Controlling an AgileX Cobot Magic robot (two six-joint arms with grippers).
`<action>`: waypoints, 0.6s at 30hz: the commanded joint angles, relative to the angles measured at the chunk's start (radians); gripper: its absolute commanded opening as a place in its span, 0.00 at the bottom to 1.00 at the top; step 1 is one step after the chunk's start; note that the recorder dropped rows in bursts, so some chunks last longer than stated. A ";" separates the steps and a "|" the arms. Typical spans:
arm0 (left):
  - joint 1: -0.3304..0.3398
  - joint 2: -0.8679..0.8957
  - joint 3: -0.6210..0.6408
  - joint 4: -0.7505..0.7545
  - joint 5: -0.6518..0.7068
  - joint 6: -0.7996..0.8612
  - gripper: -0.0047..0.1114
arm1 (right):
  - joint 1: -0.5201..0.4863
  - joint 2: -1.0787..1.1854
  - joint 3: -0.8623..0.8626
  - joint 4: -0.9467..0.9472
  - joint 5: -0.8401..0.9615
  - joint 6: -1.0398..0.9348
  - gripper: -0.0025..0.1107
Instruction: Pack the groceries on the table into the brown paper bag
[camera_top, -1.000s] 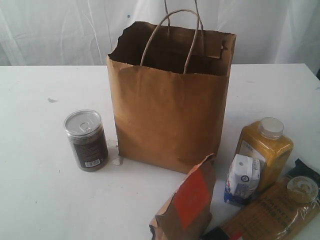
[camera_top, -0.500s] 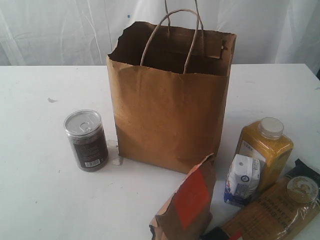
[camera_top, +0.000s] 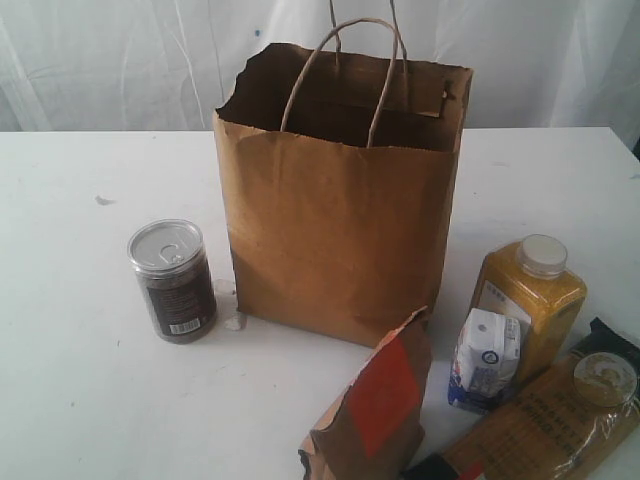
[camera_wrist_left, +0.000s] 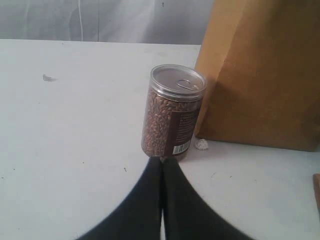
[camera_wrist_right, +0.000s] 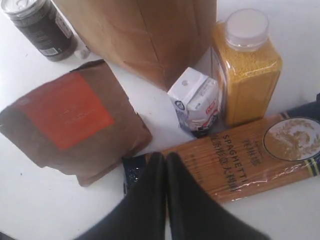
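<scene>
The tall brown paper bag (camera_top: 340, 200) stands open in the middle of the white table (camera_top: 70, 380). A dark can (camera_top: 172, 281) with a silver pull-tab lid stands left of it. At the front right are a brown pouch (camera_top: 372, 405) with an orange-red label, a small white-blue carton (camera_top: 486, 359), a yellow white-capped bottle (camera_top: 528, 296) and a spaghetti packet (camera_top: 545, 420). My left gripper (camera_wrist_left: 162, 161) is shut and empty, just short of the can (camera_wrist_left: 173, 112). My right gripper (camera_wrist_right: 165, 156) is shut and empty above the spaghetti packet (camera_wrist_right: 235, 160), between pouch (camera_wrist_right: 70, 125) and carton (camera_wrist_right: 196, 102).
A small white crumb (camera_top: 235, 321) lies at the bag's left base. A small scuff (camera_top: 104, 200) marks the table at far left. A white curtain hangs behind the table. Neither arm shows in the exterior view.
</scene>
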 joint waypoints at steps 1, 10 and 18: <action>0.004 -0.005 0.004 -0.010 0.000 0.002 0.04 | 0.001 -0.080 0.092 -0.014 -0.178 -0.004 0.02; 0.004 -0.005 0.004 -0.010 0.000 0.002 0.04 | 0.001 -0.156 0.172 -0.048 -0.327 -0.004 0.02; 0.004 -0.005 0.004 -0.010 0.000 0.002 0.04 | 0.001 -0.156 0.172 -0.061 -0.327 -0.006 0.02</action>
